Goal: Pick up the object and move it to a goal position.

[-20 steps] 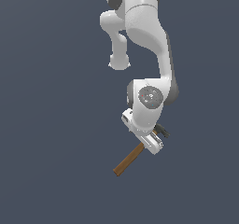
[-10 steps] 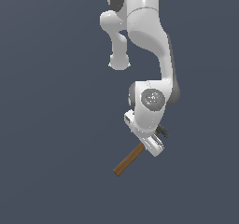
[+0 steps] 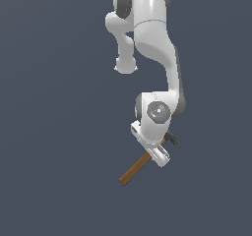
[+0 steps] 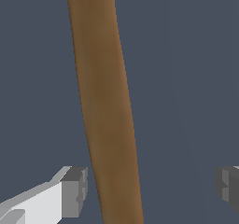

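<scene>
Because the claw (image 4: 149, 185) is spread wide, with the handle (image 4: 105, 106) running between its fingers (image 4: 74, 190) much nearer one pad than the other, closing now would be lopsided: I judge the near finger would meet the wood first and could shove or swing the hammer before the far one arrives. Neither pad looks to touch the handle, though the gap on the near side is slim. The handle also crosses at a slight slant to the fingers, so a squeeze might twist it rather than seat it.

Farther off, in the exterior view, the hammer (image 3: 142, 163) lies on the plain dark floor (image 3: 59, 181) under the wrist, its handle reaching out toward that view's lower left and its dark head (image 3: 172, 139) peeking out on the right behind the hand. The grasp seems to fall on the shaft near the head, which should help balance; whether the fingers are low enough to catch the wood fully I cannot tell. No goal marker shows.
</scene>
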